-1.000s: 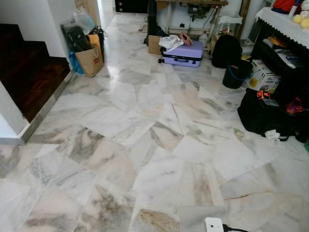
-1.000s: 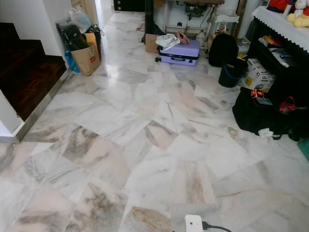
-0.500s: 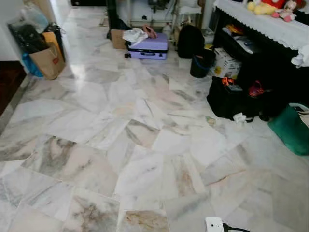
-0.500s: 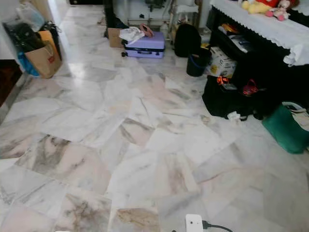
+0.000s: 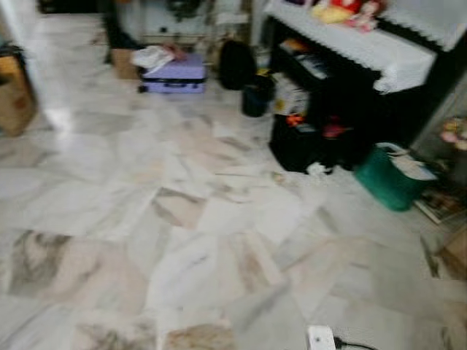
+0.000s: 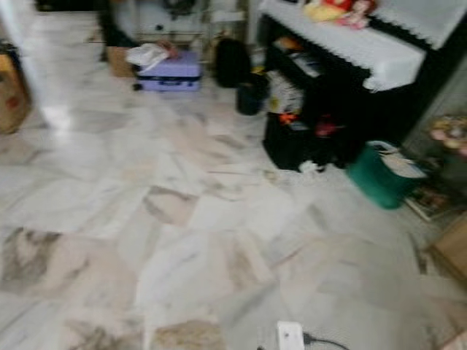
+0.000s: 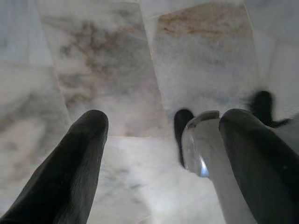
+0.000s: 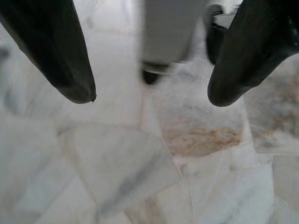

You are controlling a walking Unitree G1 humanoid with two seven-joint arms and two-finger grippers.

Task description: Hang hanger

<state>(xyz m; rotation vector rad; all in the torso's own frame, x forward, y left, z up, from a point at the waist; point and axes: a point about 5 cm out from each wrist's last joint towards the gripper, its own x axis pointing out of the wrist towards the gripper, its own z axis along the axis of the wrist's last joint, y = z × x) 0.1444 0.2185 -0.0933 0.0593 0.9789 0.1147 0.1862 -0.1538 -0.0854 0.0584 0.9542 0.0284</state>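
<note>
In the left wrist view my left gripper (image 7: 163,128) hangs open over the marble floor, its two black fingers (image 7: 81,154) spread wide with nothing between them. A silver part of my own body (image 7: 205,154) stands beside one finger. The right wrist view has my right gripper (image 8: 152,95) open as well, pointing down at bare marble tiles, with nothing held between its fingertips (image 8: 77,86). The head views are blurred and look across a marble floor (image 5: 182,219) toward clutter at the far and right sides.
A black shelf unit with a white lace cloth (image 5: 365,51) and soft toys runs along the right. Before it lie a black bag (image 5: 299,142) and a green bag (image 5: 387,179). A purple suitcase (image 5: 174,73), black backpack (image 5: 235,64) and dark bucket (image 5: 255,98) stand far off. A white box with a cable (image 5: 321,339) is fixed to my own body.
The camera has swung to the right: the stairs and paper bags slid off to the left, while the shelf unit and green bag came further into view. The picture is now blurred.
</note>
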